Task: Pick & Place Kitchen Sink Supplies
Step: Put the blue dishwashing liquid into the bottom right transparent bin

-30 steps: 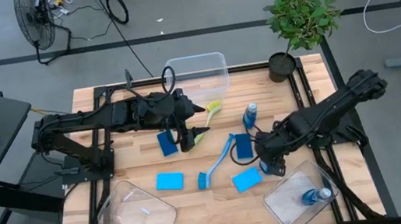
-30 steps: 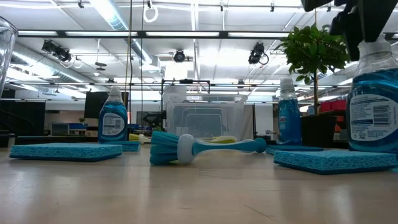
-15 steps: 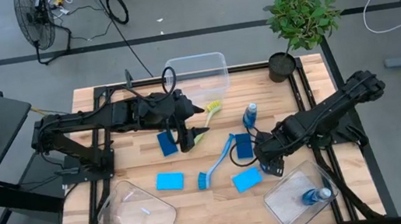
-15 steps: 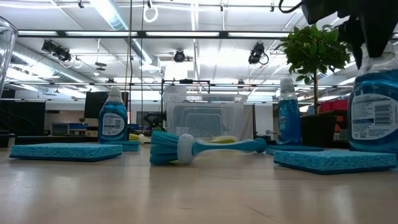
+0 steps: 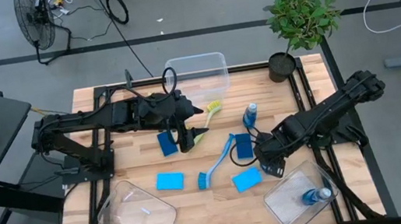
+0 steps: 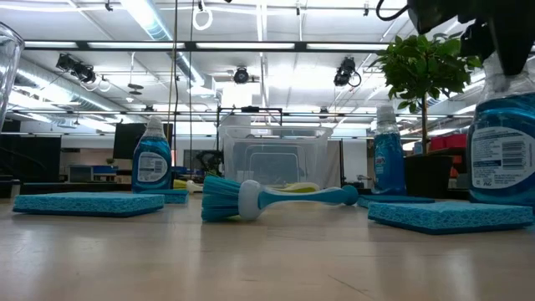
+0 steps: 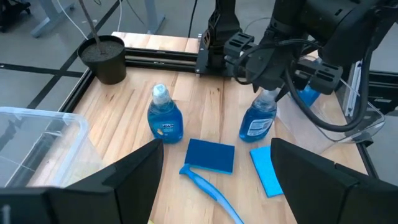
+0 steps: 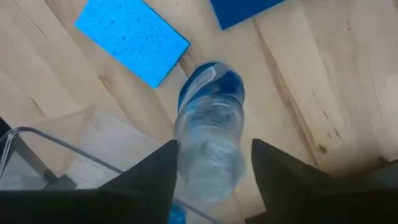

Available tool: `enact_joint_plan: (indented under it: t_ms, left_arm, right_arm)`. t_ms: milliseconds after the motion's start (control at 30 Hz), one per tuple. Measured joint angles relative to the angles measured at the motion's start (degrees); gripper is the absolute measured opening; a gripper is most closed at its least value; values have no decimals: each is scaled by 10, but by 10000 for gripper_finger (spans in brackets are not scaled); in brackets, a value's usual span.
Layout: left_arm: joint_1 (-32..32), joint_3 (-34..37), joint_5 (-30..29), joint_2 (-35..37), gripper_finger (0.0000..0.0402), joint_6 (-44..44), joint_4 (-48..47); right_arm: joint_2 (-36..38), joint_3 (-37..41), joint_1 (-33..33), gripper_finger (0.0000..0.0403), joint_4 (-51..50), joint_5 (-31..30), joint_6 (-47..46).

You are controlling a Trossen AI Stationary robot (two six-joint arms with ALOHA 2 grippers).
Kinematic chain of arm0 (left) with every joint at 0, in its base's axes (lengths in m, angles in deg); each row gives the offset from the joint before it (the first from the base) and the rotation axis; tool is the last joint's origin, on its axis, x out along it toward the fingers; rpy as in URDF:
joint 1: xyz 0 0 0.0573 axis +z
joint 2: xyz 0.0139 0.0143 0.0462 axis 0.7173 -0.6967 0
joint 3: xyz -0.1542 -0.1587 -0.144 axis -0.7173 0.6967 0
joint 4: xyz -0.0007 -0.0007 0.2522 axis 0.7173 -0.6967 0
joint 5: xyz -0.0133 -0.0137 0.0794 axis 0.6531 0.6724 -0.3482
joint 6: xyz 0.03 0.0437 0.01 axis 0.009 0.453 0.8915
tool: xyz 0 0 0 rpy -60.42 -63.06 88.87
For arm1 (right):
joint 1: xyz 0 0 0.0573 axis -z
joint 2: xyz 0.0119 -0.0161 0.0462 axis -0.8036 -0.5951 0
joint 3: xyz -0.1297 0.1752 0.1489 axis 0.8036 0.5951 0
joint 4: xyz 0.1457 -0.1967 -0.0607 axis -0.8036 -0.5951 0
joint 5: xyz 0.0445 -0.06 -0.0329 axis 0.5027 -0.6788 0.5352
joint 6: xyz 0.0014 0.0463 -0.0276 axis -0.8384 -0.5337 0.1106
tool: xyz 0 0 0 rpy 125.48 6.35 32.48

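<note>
While the left gripper (image 5: pixel 186 136) waits wide and empty over the middle of the table, the high view puts the right gripper (image 5: pixel 271 166) down low at the near right. It sits just beside a light blue sponge (image 5: pixel 246 180) and close to a clear bin (image 5: pixel 329 188) with one bottle standing inside.

Low view: the target soap bottle (image 6: pixel 501 159) stands upright on the table at the right edge, with dark gripper parts around its cap.

Left wrist view, looking across: same bottle, upright, with the right arm's head bearing down over its top.

Right wrist view is the money shot. The bottle sits between the two fingers (image 8: pixel 155 177), which straddle it narrowly. A sliver of wood shows on one side, so I'd call them open and not yet clamped.

To do this well, I'd centre the bottle, close evenly on its shoulders so it doesn't tip, then lift straight up. It needs to be high enough to clear the bin wall before swinging over.
</note>
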Motion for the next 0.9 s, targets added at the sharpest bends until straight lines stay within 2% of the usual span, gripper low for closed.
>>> enact_joint_plan:
  t_ms: [167, 233, 433, 700, 800, 900]
  left_arm:
    - [0, 0, 0, 0, 298, 0, 0]
    - [0, 0, 0, 0, 298, 0, 0]
    - [0, 0, 0, 0, 298, 1, 5]
    - [0, 0, 2, 0, 298, 2, 16]
    - [0, 0, 2, 0, 298, 2, 16]
    - [0, 0, 1, 0, 298, 2, 16]
  right_arm:
    - [1, 0, 2, 134, -1, -1, 5]
    - [1, 0, 2, 121, -1, -1, 11]
    - [4, 0, 2, 121, -2, 2, 40]
    - [41, 0, 2, 121, -7, 46, 96]
    - [57, -17, 2, 121, -39, 40, 120]
    - [62, -50, 7, 121, -84, 4, 165]
